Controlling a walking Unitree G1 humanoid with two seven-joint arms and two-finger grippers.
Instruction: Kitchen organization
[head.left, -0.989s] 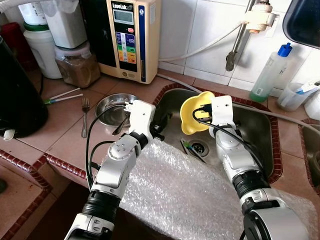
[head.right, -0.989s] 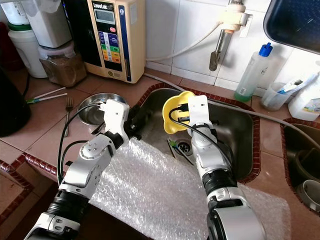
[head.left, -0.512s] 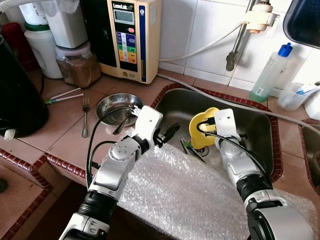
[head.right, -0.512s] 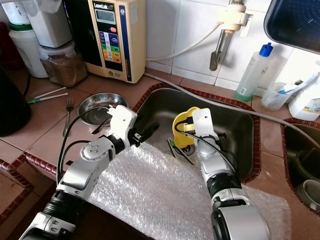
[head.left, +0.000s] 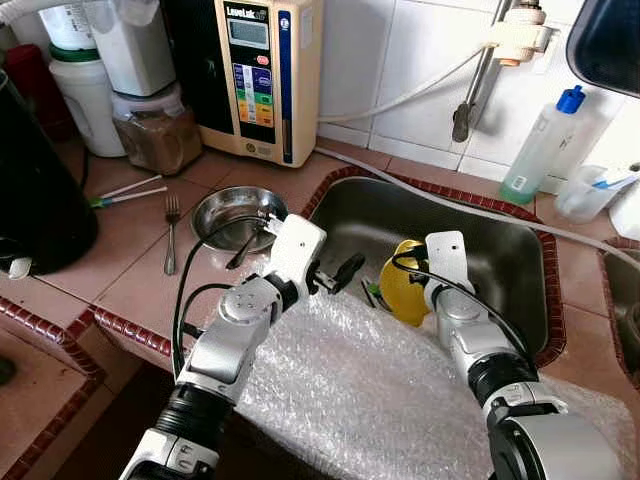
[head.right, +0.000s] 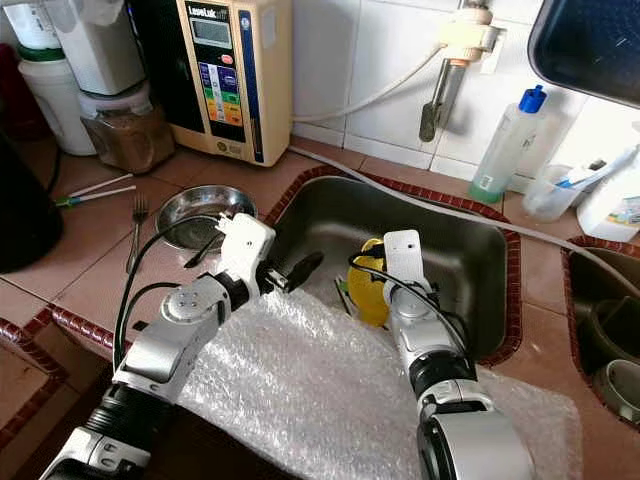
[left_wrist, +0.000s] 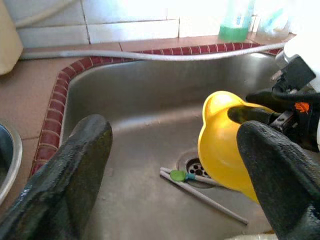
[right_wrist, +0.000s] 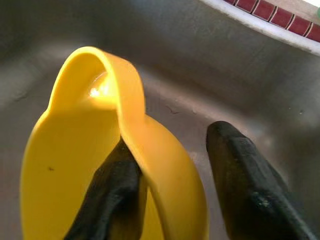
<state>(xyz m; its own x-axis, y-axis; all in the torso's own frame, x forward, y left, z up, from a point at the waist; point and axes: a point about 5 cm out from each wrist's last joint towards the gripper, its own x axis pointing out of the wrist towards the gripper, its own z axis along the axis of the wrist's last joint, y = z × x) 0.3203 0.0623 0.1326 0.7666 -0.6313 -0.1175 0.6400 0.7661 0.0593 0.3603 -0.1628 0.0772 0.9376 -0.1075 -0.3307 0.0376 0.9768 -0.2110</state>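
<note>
Bubble wrap (head.left: 370, 390) drapes the worktop's near edge. Left gripper (head.left: 340, 272) hovers at the sink's (head.left: 500, 240) rim, fingers apart, empty. Beyond it, the right gripper (head.left: 415, 290) is down in the basin, one finger inside the yellow jug (head.left: 405, 290), one outside. Best set it gently beside the drain, clear of the straws (left_wrist: 200, 187).

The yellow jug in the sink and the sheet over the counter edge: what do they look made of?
The yellow jug, its wall between the right pincer's open fingers, looks like glossy moulded plastic: even colour, bright highlight, thin rim. The sheet looks like clear bubble wrap: rows of small glinting bubbles. The sink looks like brushed stainless steel.
</note>
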